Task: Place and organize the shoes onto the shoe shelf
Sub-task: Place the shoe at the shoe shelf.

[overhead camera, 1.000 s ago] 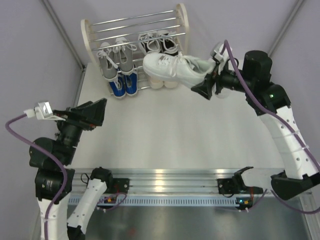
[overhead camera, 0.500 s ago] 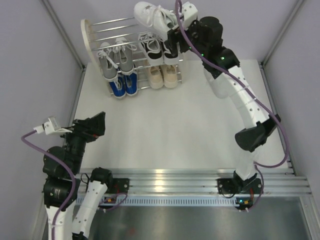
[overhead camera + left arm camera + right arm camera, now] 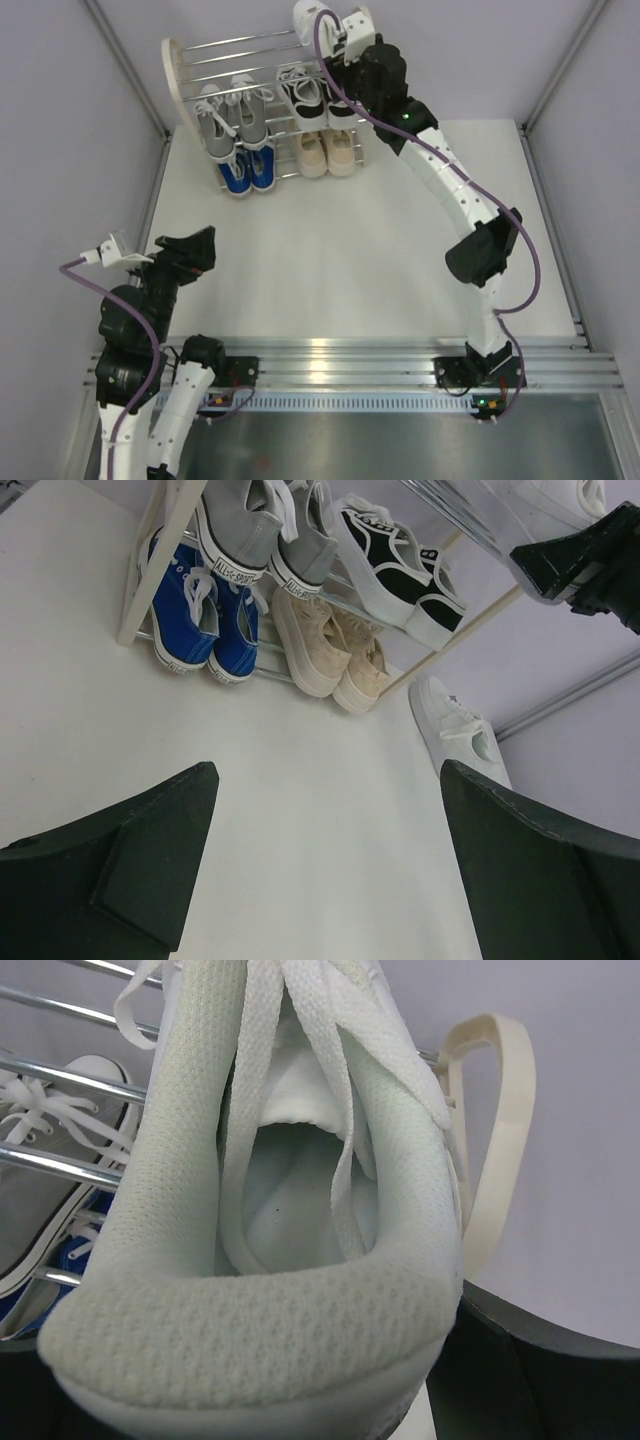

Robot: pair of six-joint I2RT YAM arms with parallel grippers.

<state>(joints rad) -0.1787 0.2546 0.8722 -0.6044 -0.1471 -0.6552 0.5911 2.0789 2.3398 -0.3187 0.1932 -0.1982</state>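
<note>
White table point(image 3: 330, 250), with the shoe shelf point(image 3: 178, 75) at its far edge. My right gripper point(image 3: 338, 52) is clamped on a white sneaker point(image 3: 300, 1260) up at the shelf's top rods; my left gripper point(image 3: 330, 860) hangs wide open, empty, over the near left corner.

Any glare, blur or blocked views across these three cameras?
Top view: sharp, evenly lit, one glare patch on the rail between the arm bases. Left wrist: the blue shoes are crisp; the dark left fingers at the bottom show little detail. Right wrist: the white shoe fills the middle of the frame, its mesh sharp, the rods behind it slightly soft.
</note>
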